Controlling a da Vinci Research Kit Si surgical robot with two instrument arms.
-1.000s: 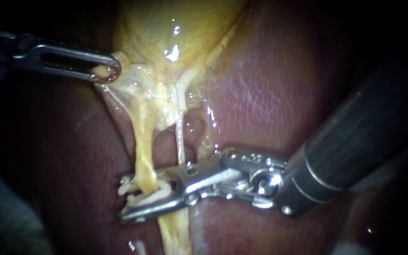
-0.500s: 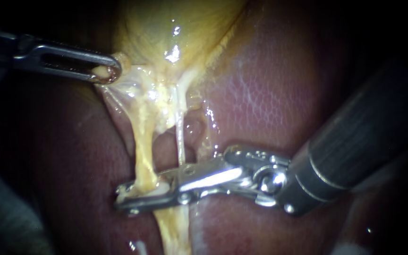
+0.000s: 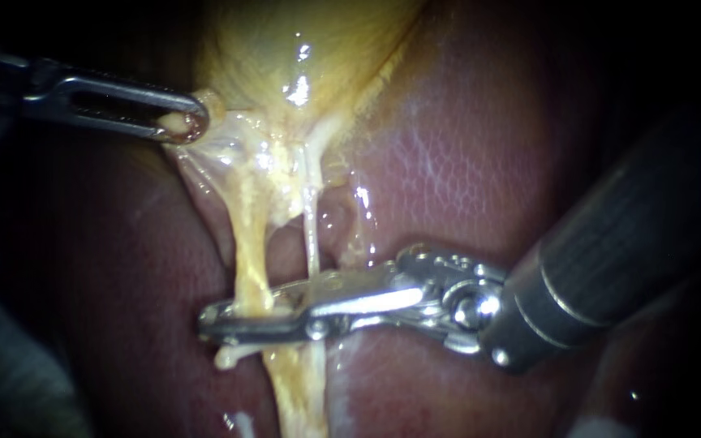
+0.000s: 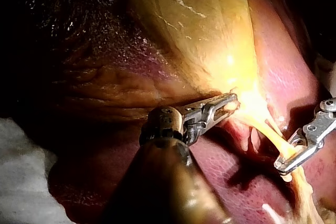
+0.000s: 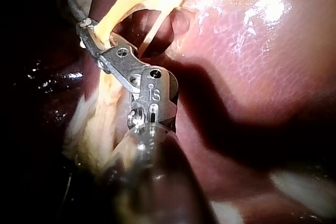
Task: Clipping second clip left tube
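now, in the endoscope view, your left instrument [image 3: 184, 123] has its jaws clenched on a nub of pale tissue at the lower edge of the gallbladder [image 3: 285, 57]. your right instrument [image 3: 212, 323] is clamped across the left tube [image 3: 249, 251], and a white clip [image 3: 230, 355] end pokes out beneath the jaws. from the left wrist, the same grasp shows beside the gallbladder. from the right wrist, the jaws pinch the yellow tube from both sides.
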